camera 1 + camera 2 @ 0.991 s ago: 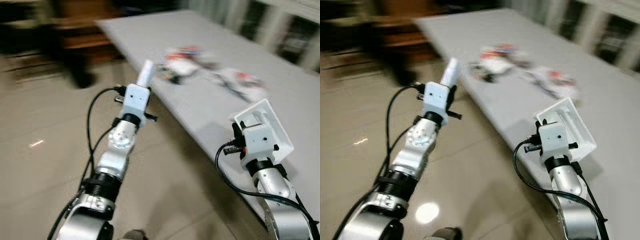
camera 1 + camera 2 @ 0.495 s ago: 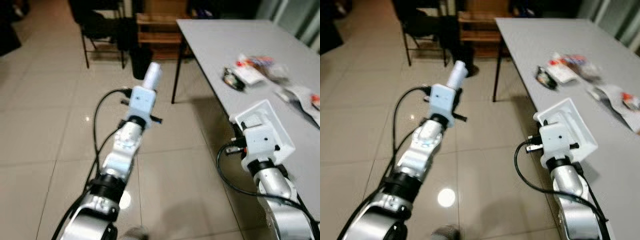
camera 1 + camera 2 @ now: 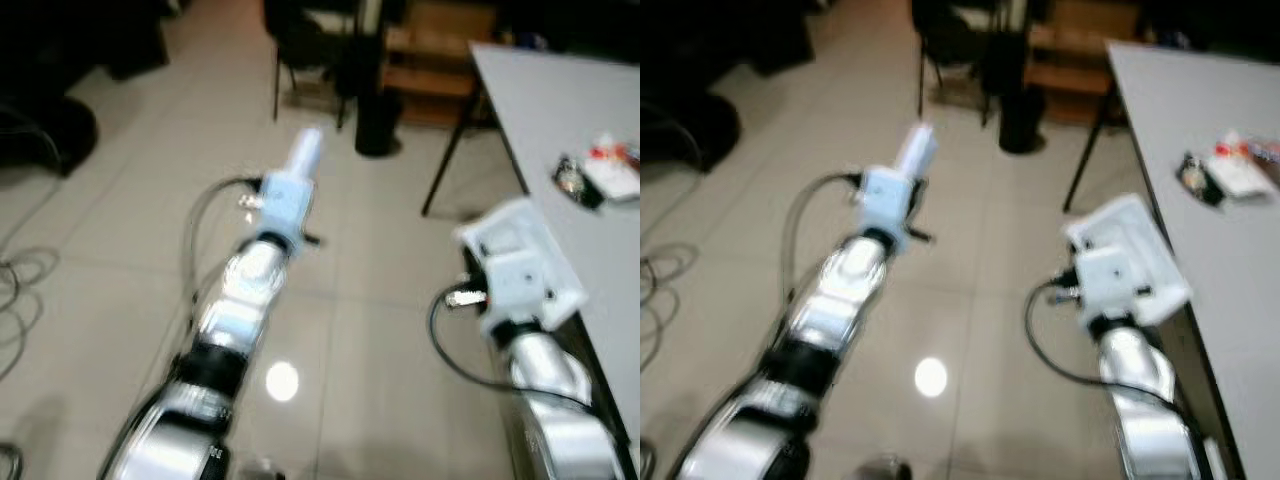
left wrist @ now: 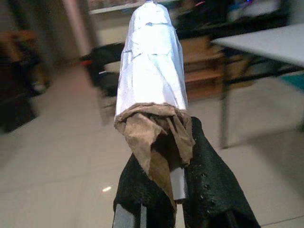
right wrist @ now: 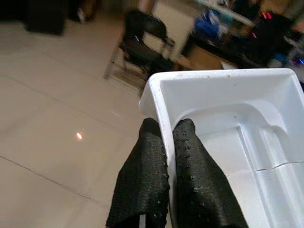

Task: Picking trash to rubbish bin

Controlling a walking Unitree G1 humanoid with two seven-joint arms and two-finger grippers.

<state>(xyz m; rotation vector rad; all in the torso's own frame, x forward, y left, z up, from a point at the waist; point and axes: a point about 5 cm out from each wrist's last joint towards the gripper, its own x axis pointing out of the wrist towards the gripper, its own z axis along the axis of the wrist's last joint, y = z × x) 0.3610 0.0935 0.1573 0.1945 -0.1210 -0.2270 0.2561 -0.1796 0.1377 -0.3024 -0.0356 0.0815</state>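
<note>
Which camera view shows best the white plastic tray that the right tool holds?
The right wrist view: the white tray is sharp there, its rim pinched by the right tool. Both eye views show it blurred, from outside, above the right arm.

Both silver arms up and stretched fwd, elbows bent. Left arm (image 3: 235, 320) reaches out ahead, wrist raised; left gripper (image 4: 176, 187) has its black fingers (image 4: 213, 185) pinched tight on a foil-and-brown-paper wrapper (image 4: 152, 90), which sticks out beyond the tips. Right arm (image 3: 1130, 385) is bent closer in; right gripper (image 5: 168, 156) clamps the rim of a white plastic tray (image 5: 228, 118), one finger either side of the wall.
</note>
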